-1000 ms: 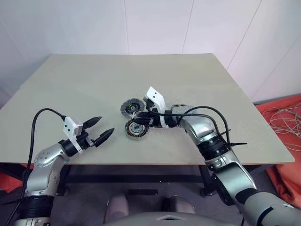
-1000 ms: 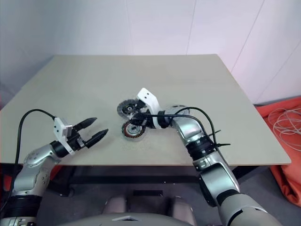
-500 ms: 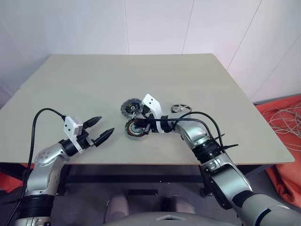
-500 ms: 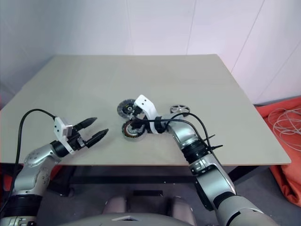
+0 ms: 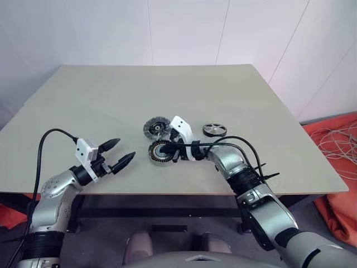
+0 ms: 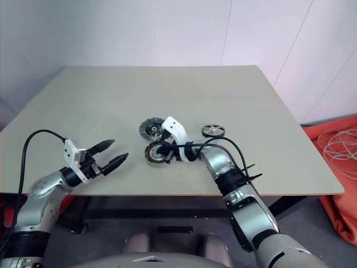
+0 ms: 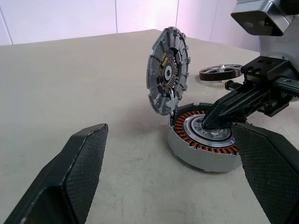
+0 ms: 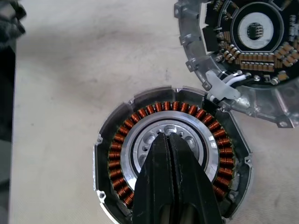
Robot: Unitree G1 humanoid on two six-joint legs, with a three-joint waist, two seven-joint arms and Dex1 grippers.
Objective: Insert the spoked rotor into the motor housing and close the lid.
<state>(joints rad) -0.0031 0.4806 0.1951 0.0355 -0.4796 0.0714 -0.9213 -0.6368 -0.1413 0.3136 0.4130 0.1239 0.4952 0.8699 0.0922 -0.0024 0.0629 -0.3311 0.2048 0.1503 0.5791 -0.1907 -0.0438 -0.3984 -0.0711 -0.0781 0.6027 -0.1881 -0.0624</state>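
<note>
So the spoked rotor [image 5: 214,130] is just sitting flat on the table [image 5: 111,100], off on the far side of the right arm and well apart from the right gripper [image 8: 169,140], nothing touching it; in the left wrist view you can see it behind the black fingers, past the open lid [image 7: 168,77]; the motor housing [image 8: 170,156] lies flat right under the right gripper, copper windings in a ring around the silver centre, and the gripper's tips sit on that silver centre; its two black fingers [image 8: 156,177] are pressed together with only a hairline seam between them, pinched closed and carrying nothing; the lid stands tilted up on edge just past the housing, joined to it at the rim by a small silver hinge piece, its inner face with the ring of little components turned toward the left gripper [image 5: 118,156]; from the right gripper's tips the lid is just beyond and a bit to the side, not touching the fingers as far as I can tell; the left gripper hangs over the near left part of the table, well apart from the housing, pointing across at it, fingers [image 7: 77,172] spread wide with nothing between them.
</note>
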